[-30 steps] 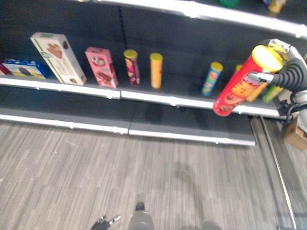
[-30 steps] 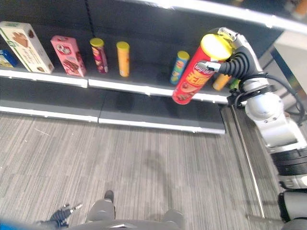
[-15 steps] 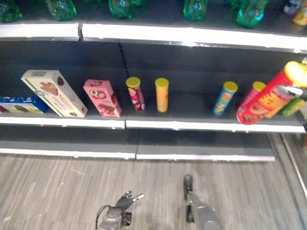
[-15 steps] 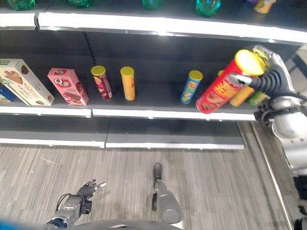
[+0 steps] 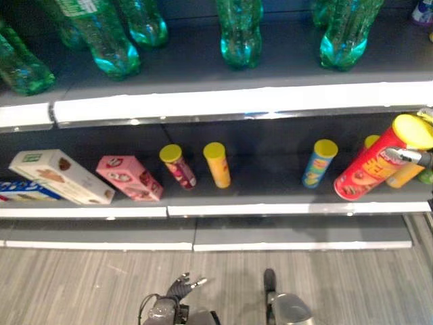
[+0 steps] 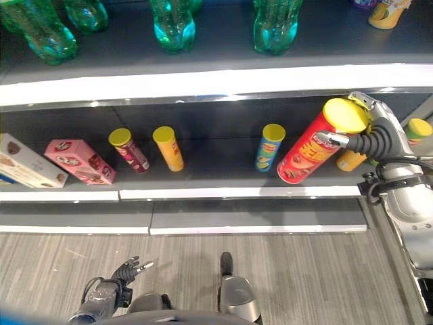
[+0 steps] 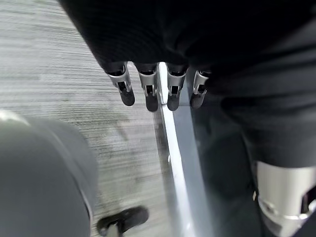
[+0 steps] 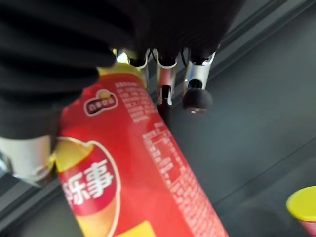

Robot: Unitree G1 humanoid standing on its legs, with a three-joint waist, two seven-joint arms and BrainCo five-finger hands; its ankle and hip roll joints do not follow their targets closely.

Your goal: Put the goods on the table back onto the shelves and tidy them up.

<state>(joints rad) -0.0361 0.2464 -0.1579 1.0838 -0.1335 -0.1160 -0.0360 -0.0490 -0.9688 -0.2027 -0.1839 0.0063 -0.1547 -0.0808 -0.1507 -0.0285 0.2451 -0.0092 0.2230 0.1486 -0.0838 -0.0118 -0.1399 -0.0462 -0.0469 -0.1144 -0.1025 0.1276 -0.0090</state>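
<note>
The scene is lit brightly from above. Strong glare is thrown off the white shelf edge [image 6: 203, 84], while the shelf [image 5: 264, 183] beneath is left in deep shadow. The green bottles [image 5: 240, 30] are rendered soft and smeared.

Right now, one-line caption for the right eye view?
Right hand holds red can tilted over the shelf.

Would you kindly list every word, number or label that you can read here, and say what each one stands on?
Red tube in the right hand: large white characters, partly cut off in the right wrist view, and blurred small print. Nothing can be quoted with certainty.
Pink box, white box, blue tube: print too small to read.
Green bottles: labels too blurred to read.
</note>
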